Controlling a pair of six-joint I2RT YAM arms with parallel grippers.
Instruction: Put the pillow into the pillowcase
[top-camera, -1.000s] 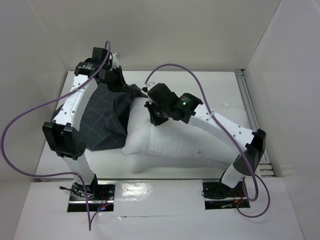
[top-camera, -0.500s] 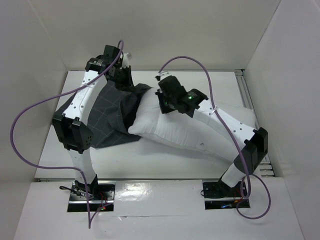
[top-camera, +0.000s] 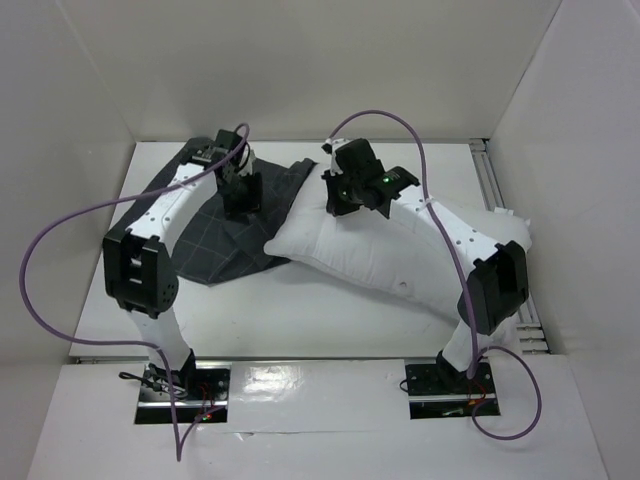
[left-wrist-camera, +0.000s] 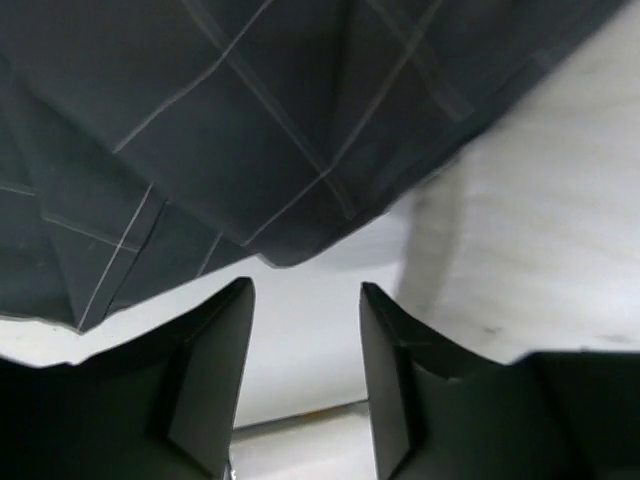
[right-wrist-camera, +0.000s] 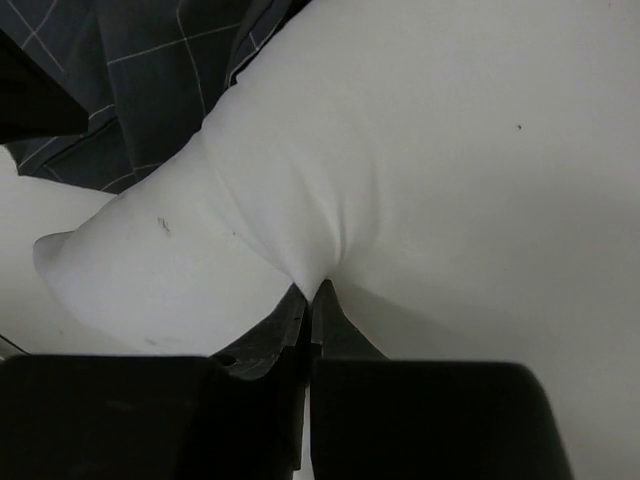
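Left claw is hanging released, jaws apart with nothing between them, just above the limp charcoal-grey cloth pillowcase with thin light grid lines, which is lying flat at the far left of the white surface. Right claw is pinching a fold of the large plump white fabric pillow, whose left end is lying against the pillowcase's right edge. With nothing holding the mouth open, a leftward push risks bunching the sack or riding over it; the thin pinch could slip.

free: bare table along near edge | blocked: pillow across centre-right, pillowcase back-left
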